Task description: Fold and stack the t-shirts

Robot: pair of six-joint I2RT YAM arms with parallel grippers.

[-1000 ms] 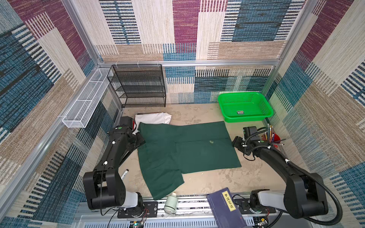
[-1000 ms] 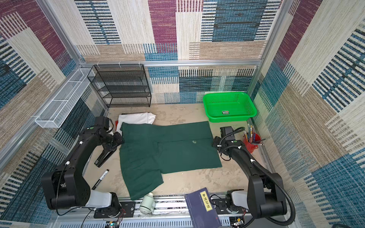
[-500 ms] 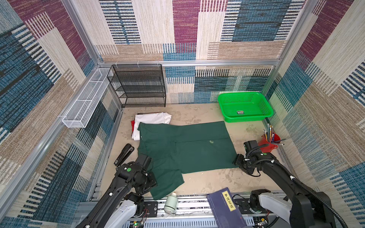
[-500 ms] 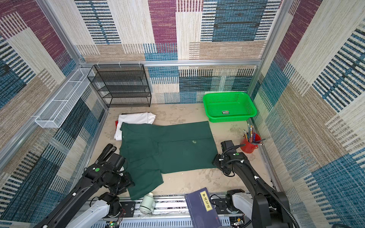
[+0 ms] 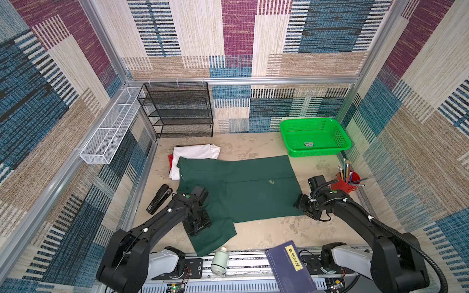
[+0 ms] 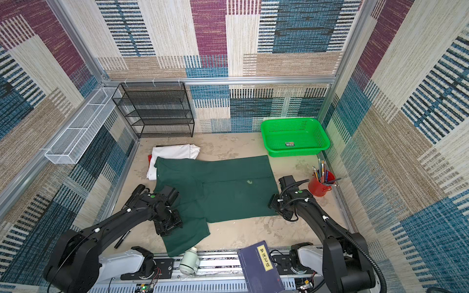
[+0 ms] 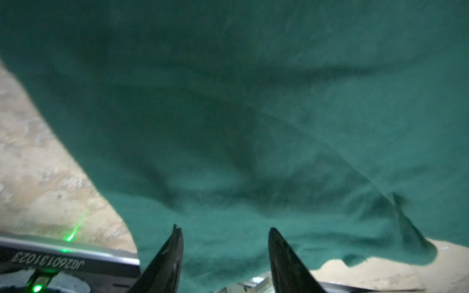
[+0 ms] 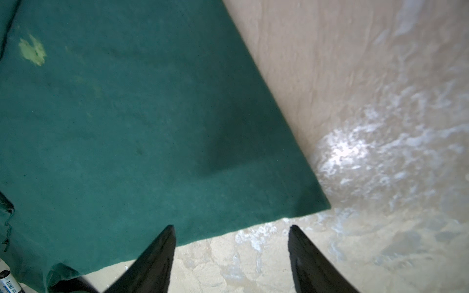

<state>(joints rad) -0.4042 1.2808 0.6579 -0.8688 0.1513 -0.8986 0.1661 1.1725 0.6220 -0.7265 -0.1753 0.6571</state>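
Observation:
A large dark green t-shirt (image 5: pixel 243 187) (image 6: pixel 220 187) lies spread flat on the table in both top views. At its far left corner sits a folded white t-shirt (image 5: pixel 195 152) with a red one (image 5: pixel 170 159) showing under it. My left gripper (image 5: pixel 196 224) (image 7: pixel 224 230) hangs over the green shirt's near left sleeve, open, with cloth below the fingers and nothing between them. My right gripper (image 5: pixel 300 203) (image 8: pixel 232 228) is open at the shirt's near right corner (image 8: pixel 324 206), its fingertips over the hem and bare table.
A bright green basket (image 5: pixel 314 137) stands at the back right, a red pencil cup (image 5: pixel 345 182) by the right wall. A black stapler (image 5: pixel 160 199) lies left of the shirt. Along the front rail are a white bottle (image 5: pixel 219 258) and a blue book (image 5: pixel 291 266). A black wire rack (image 5: pixel 177 109) stands at the back.
The left arm swung from the shirt's far left corner back toward the front and now stands over the near sleeve. The right gripper slid along the right edge to the near corner.

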